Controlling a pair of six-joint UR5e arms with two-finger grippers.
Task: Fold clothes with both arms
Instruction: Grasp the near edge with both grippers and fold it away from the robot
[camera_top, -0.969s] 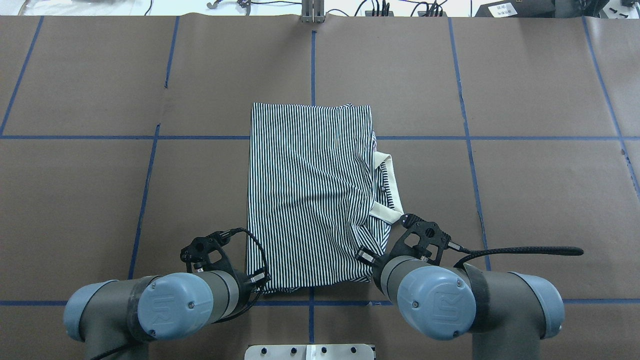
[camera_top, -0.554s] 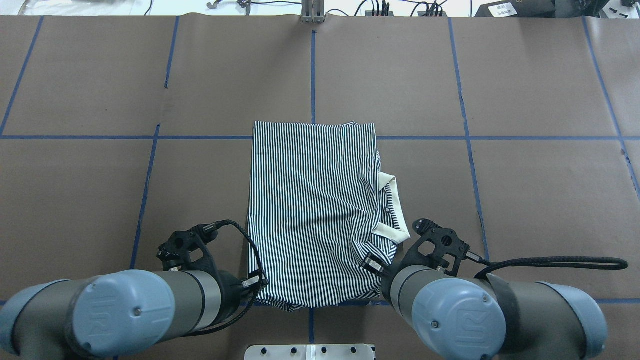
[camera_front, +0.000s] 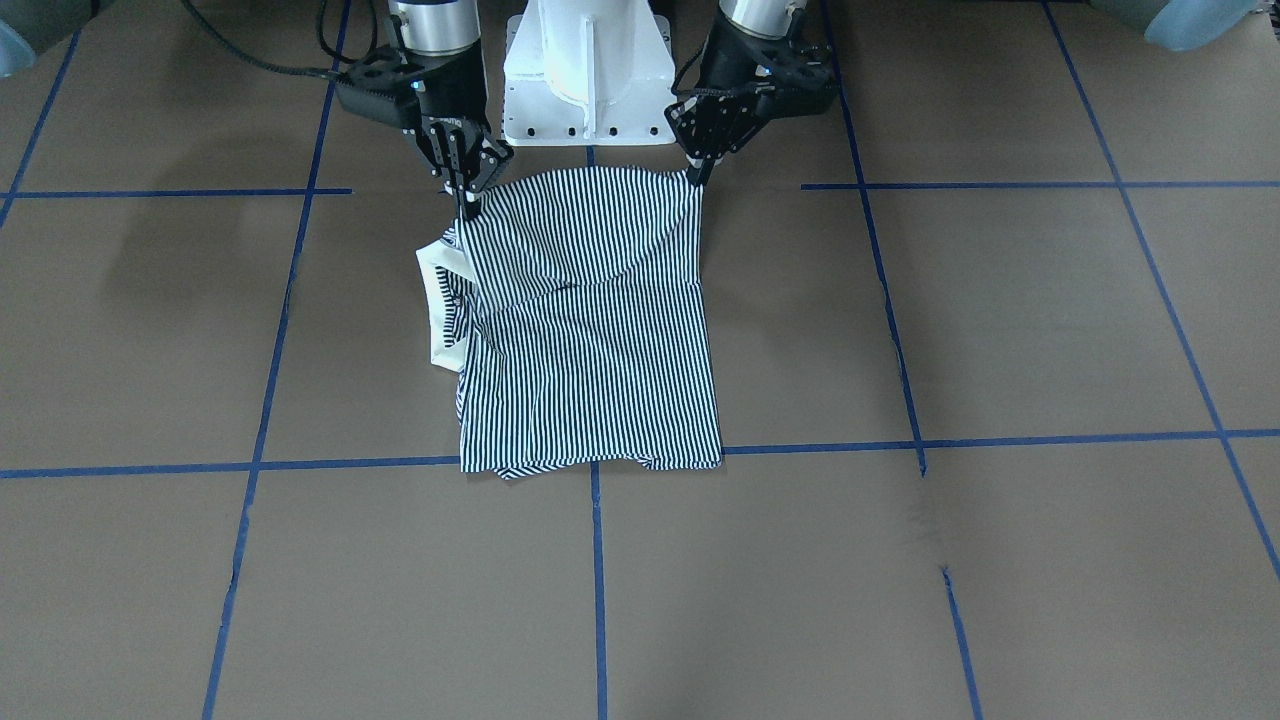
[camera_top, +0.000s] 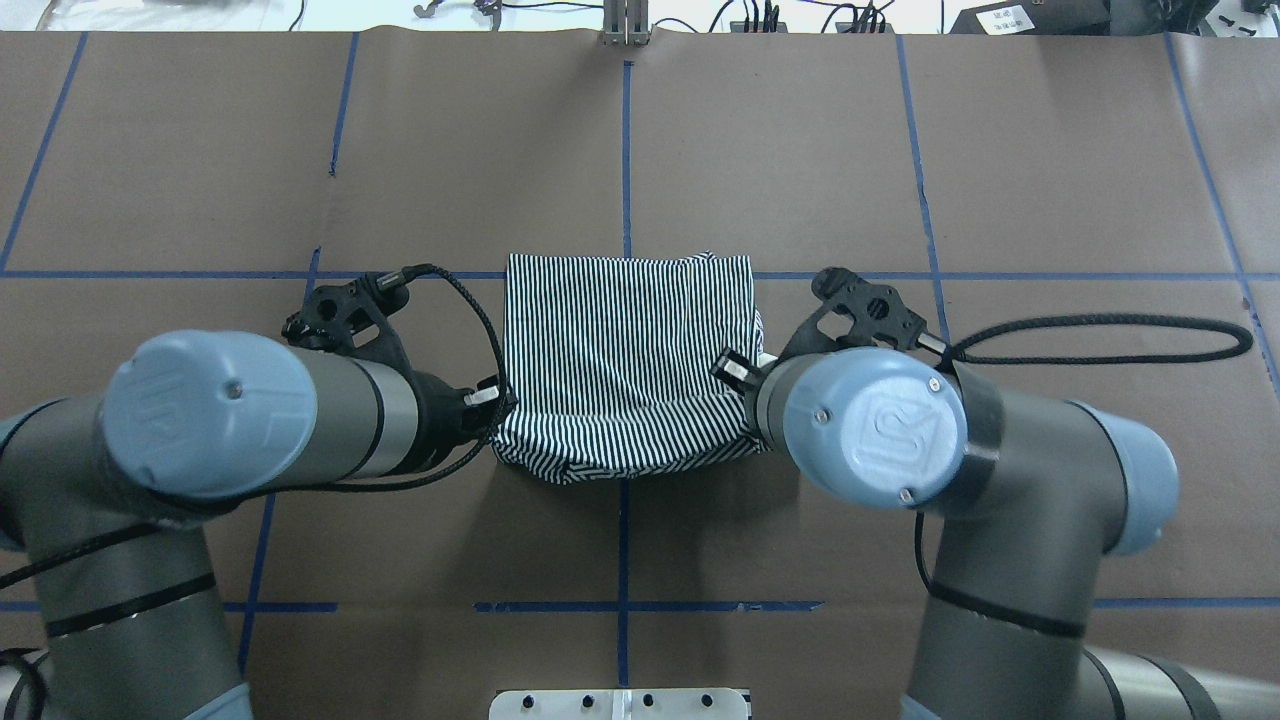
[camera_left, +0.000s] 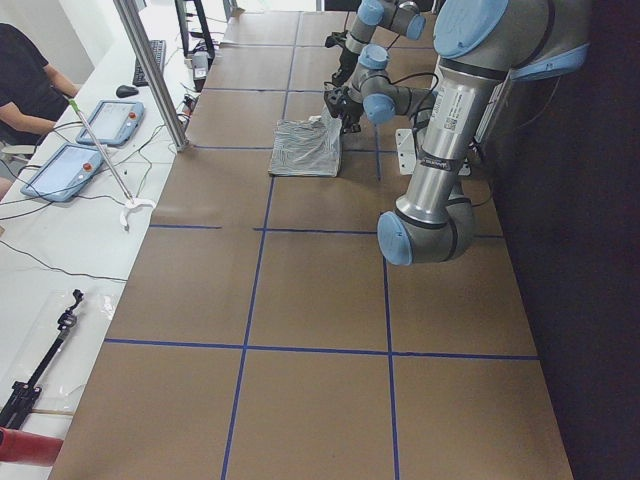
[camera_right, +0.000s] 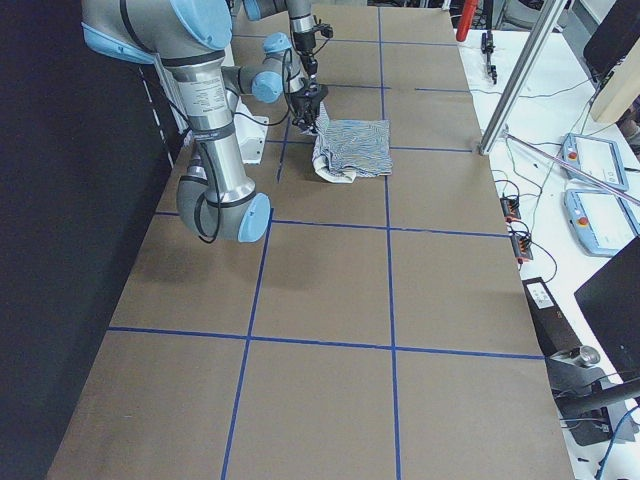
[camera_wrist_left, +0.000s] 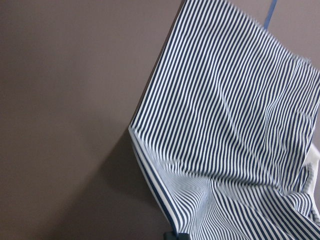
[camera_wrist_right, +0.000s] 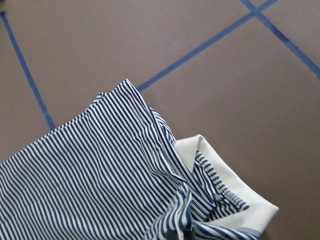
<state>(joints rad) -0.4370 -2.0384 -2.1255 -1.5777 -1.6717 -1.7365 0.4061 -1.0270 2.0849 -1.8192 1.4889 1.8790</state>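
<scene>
The striped polo shirt (camera_front: 590, 330) lies partly folded in the middle of the brown table, and it also shows in the overhead view (camera_top: 625, 350). Its cream collar (camera_front: 432, 300) sticks out on my right side. My left gripper (camera_front: 696, 176) is shut on the shirt's near left corner. My right gripper (camera_front: 468, 198) is shut on the near right corner, by the collar (camera_wrist_right: 235, 180). Both hold the near edge lifted off the table. The far edge rests on the table. In the overhead view my wrists hide the fingertips.
The white pedestal base (camera_front: 585, 70) stands just behind the grippers. Blue tape lines (camera_front: 900, 440) cross the table cover. A metal post (camera_left: 150, 70), tablets (camera_left: 105, 120) and a seated person (camera_left: 30, 80) are beyond the far edge.
Both arms have raised the shirt's near edge and carried it away from me over the rest of the shirt. The far edge has stayed roughly in place.
</scene>
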